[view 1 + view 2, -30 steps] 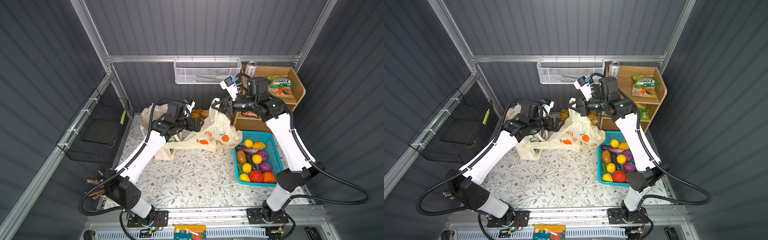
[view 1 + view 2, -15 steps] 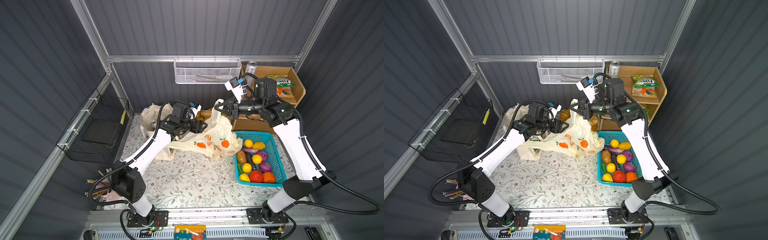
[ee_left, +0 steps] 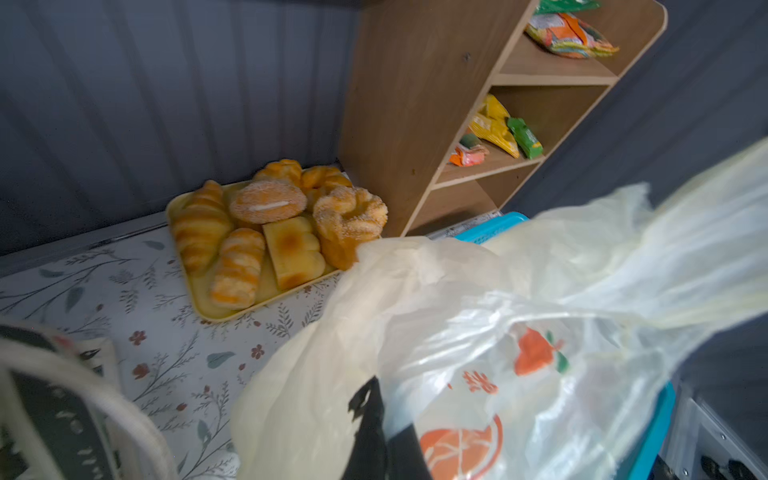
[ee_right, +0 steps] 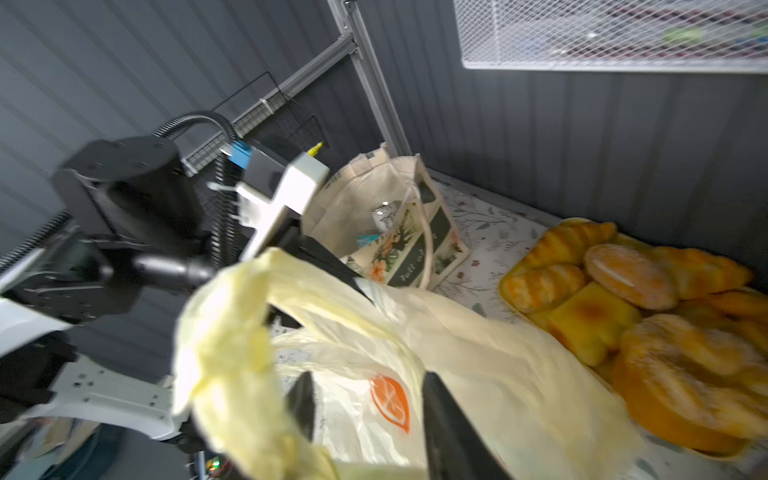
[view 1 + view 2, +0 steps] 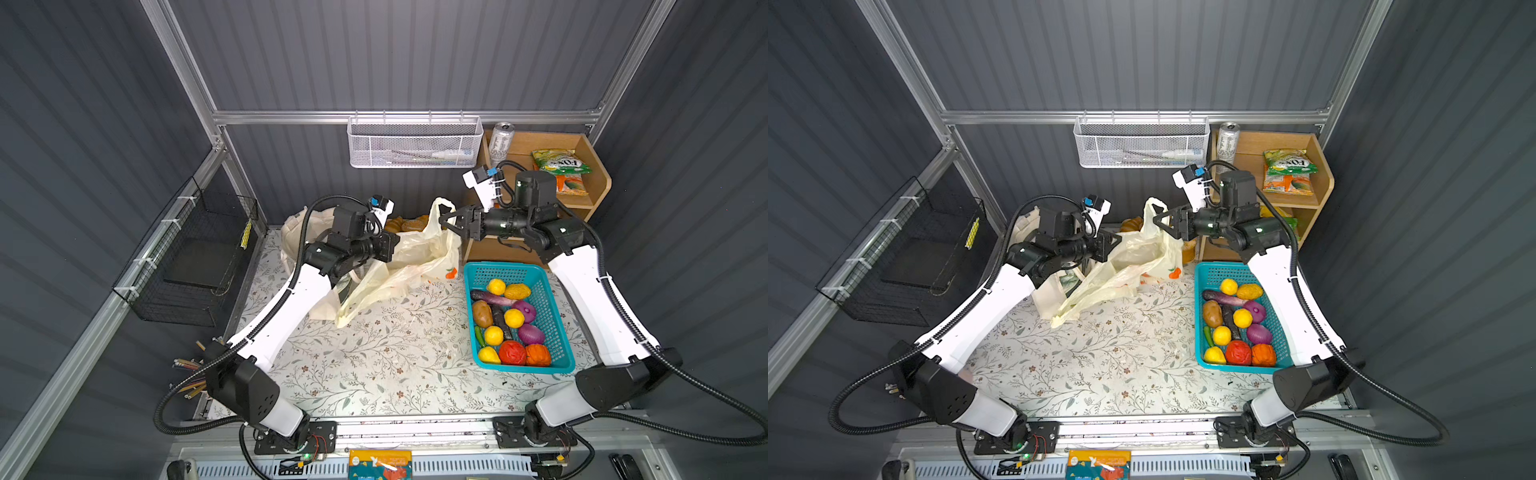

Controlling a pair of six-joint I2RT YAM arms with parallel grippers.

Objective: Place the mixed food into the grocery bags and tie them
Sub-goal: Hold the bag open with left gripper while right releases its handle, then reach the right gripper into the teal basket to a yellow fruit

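Note:
The pale-yellow plastic bag [image 5: 409, 259] [image 5: 1133, 259] with orange fruit print hangs between both arms at the back of the table. My left gripper [image 5: 392, 245] [image 3: 372, 399] is shut on its left rim. My right gripper [image 5: 451, 220] [image 4: 368, 378] is open by the bag's right handle [image 5: 441, 206], which stands up loose and drapes past one finger [image 4: 303, 395]. The cream canvas tote [image 5: 296, 226] [image 4: 374, 195] stands behind the left arm with a can [image 4: 384, 214] inside. Bread pieces [image 3: 270, 224] [image 4: 623, 299] lie on a yellow tray.
A turquoise basket [image 5: 557, 332] of toy produce [image 5: 505, 320] sits at the right. The wooden shelf [image 5: 598, 178] holds a drink can [image 5: 501, 139] and snack packets [image 5: 561, 162]. A white mesh rack [image 5: 413, 143] hangs on the back wall, a black wire basket [image 5: 195, 257] on the left.
My left gripper closed on the bag's left rim. My right gripper opened and let go of the handle, drawing back to the right; the bag sagged lower.

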